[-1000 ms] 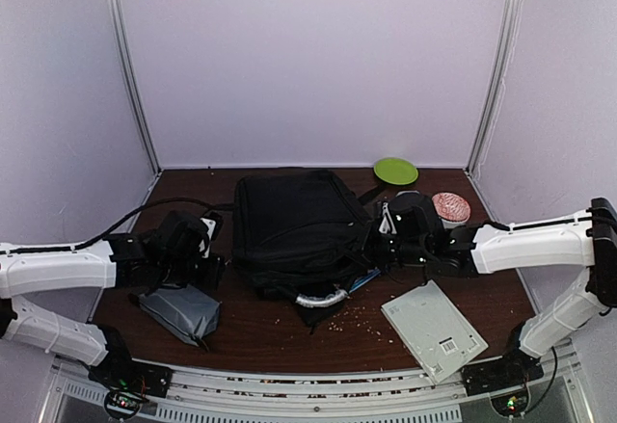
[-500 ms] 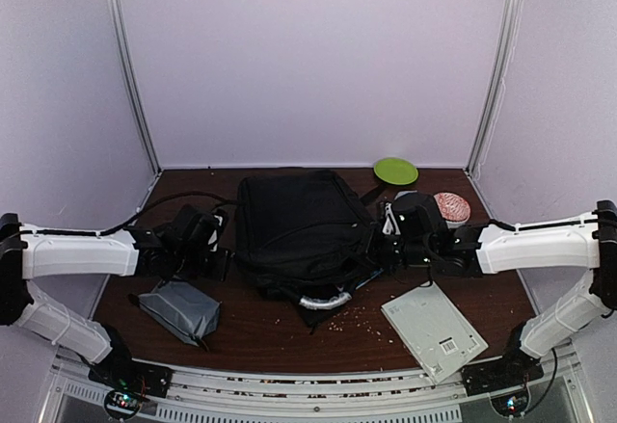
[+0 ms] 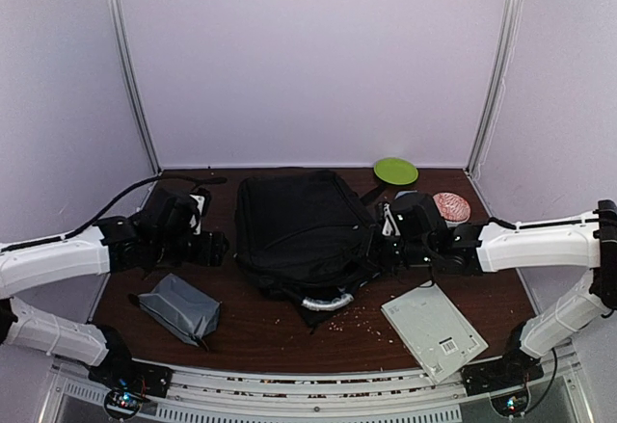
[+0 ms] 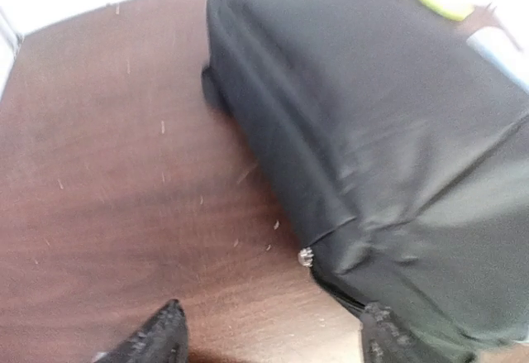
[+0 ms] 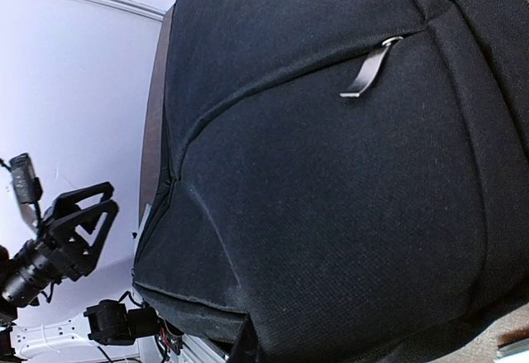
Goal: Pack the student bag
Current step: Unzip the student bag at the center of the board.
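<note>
The student bag (image 3: 299, 225) is a large black soft bag lying in the middle of the table, its grey-white handle (image 3: 324, 301) at the near edge. My left gripper (image 3: 218, 248) hovers open just left of the bag, with nothing between its fingers. In the left wrist view the left gripper (image 4: 273, 309) frames bare table, with the bag (image 4: 372, 115) and a small zip pull (image 4: 306, 256) at the right. My right gripper (image 3: 379, 250) is shut on the fabric at the bag's right edge. That black fabric (image 5: 331, 173) fills the right wrist view and hides the fingers.
A grey zip pouch (image 3: 178, 305) lies near the front left. A flat white book (image 3: 434, 330) sits at the front right. A green plate (image 3: 395, 170) and a pinkish round thing (image 3: 450, 206) lie at the back right. Small crumbs dot the table below the handle.
My left gripper was shut and now stands open. It has shifted back from the pouch toward the bag's left side. The right arm and bag have barely moved.
</note>
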